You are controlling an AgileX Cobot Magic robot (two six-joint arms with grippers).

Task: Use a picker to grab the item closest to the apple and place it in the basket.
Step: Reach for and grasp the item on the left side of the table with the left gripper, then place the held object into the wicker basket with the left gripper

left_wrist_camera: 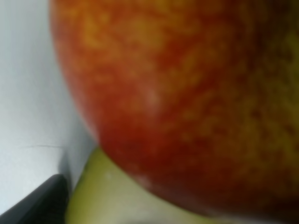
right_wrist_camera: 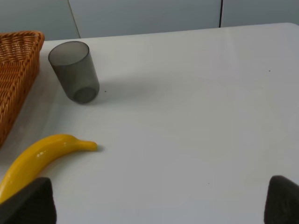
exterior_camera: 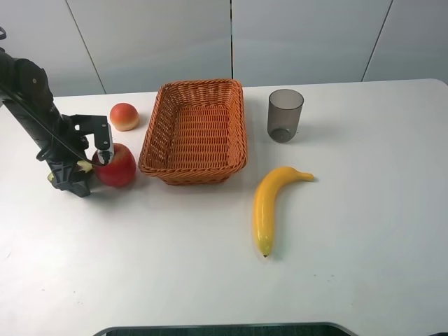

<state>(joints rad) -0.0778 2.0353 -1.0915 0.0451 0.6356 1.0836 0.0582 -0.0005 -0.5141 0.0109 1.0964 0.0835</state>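
Note:
A red apple (exterior_camera: 115, 166) sits on the white table left of the orange wicker basket (exterior_camera: 155, 140). My left gripper (exterior_camera: 94, 162) is open around it from the left, one finger over its top and the other at its near side. In the left wrist view the apple (left_wrist_camera: 187, 93) fills the frame, with a yellow-green object beside it. A smaller orange-pink round fruit (exterior_camera: 124, 116) lies just behind the apple. My right gripper (right_wrist_camera: 159, 210) is open over bare table and out of the exterior view.
A yellow banana (exterior_camera: 268, 203) lies right of the basket, also seen as the banana (right_wrist_camera: 42, 154) in the right wrist view. A grey translucent cup (exterior_camera: 285, 115) stands behind it. The table's front edge (exterior_camera: 224, 325) is near the bottom.

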